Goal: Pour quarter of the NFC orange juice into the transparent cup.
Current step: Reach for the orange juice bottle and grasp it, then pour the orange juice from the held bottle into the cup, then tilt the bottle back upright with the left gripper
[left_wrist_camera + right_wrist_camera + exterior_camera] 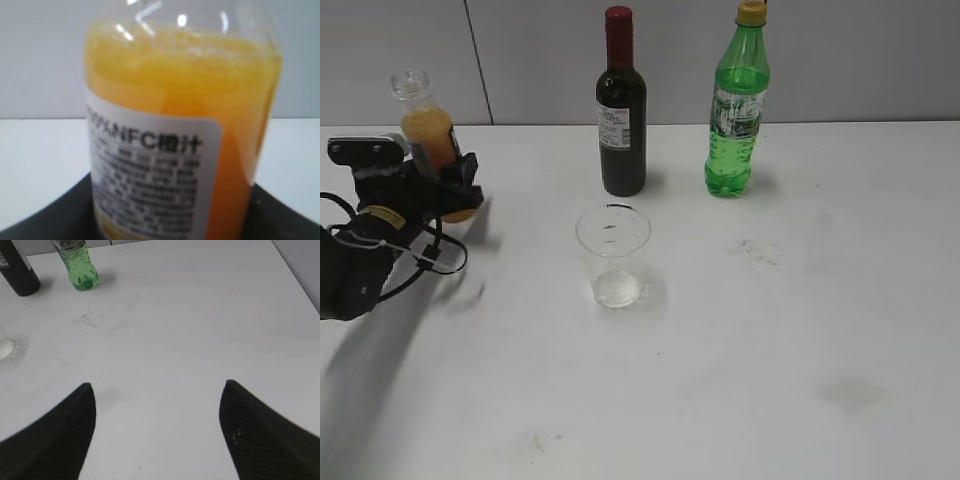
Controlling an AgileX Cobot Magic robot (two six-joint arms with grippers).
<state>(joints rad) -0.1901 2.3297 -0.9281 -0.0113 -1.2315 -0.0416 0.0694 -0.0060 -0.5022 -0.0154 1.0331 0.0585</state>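
The NFC orange juice bottle [432, 132] stands capless at the far left of the table, tilted slightly left. My left gripper [450, 185] is shut on its lower body. In the left wrist view the bottle [175, 125] fills the frame, with its white label facing the camera and black fingers on both sides. The transparent cup [613, 254] stands upright and empty in the middle of the table, apart from the bottle and to its right. My right gripper [157, 405] is open and empty above bare table; it does not show in the exterior view.
A dark wine bottle [621, 110] with a red cap stands behind the cup. A green soda bottle [737, 110] stands to its right, also in the right wrist view [77, 265]. The white table [800, 330] has faint smudges.
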